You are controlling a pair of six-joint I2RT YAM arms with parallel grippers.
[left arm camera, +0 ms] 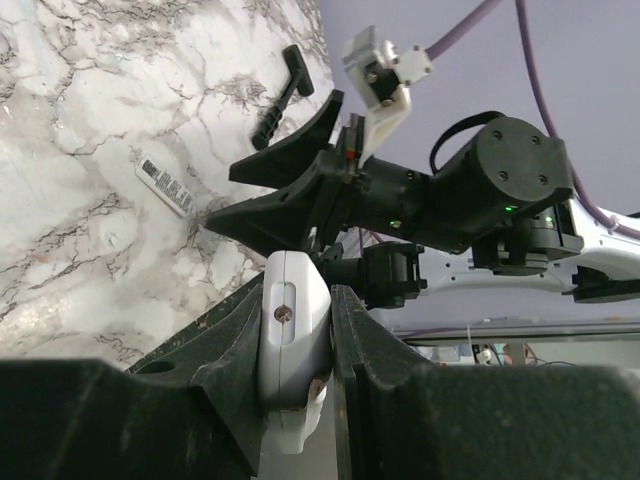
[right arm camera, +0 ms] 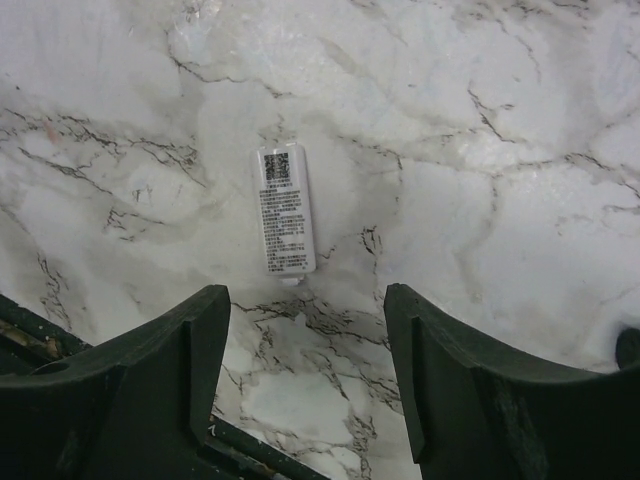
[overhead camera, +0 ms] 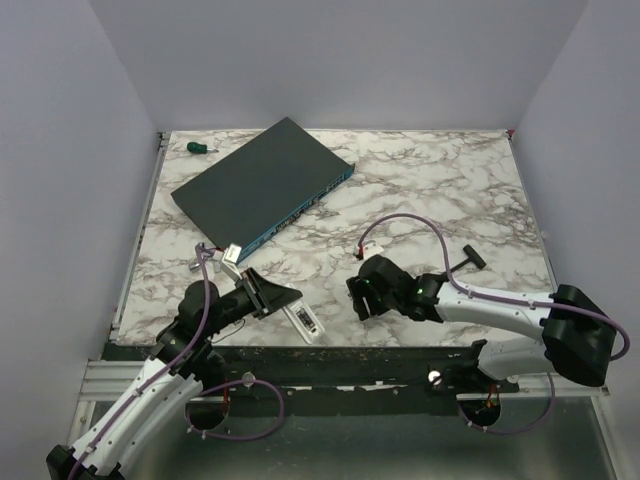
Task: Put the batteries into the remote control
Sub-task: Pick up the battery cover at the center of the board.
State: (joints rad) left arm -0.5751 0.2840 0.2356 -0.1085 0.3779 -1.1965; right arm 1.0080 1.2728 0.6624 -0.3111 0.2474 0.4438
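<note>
**Remote clamped on the left, cover plate ahead of the right**

Our left gripper is closed tight on the white remote control. It holds the remote at the table's near edge, free end toward the right arm. Our right gripper stands wide above the marble table. A labelled white cover plate lies flat just ahead of its fingertips, untouched. Its long axis runs straight away from them, so the jaws would close across its narrow width. The right arm is nearer.

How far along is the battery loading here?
Done: the cover lies loose on the table. In hand: left gripper clamps the remote; right gripper hangs open over the cover. Left: batteries, none confirmed in, then closing up.
</note>
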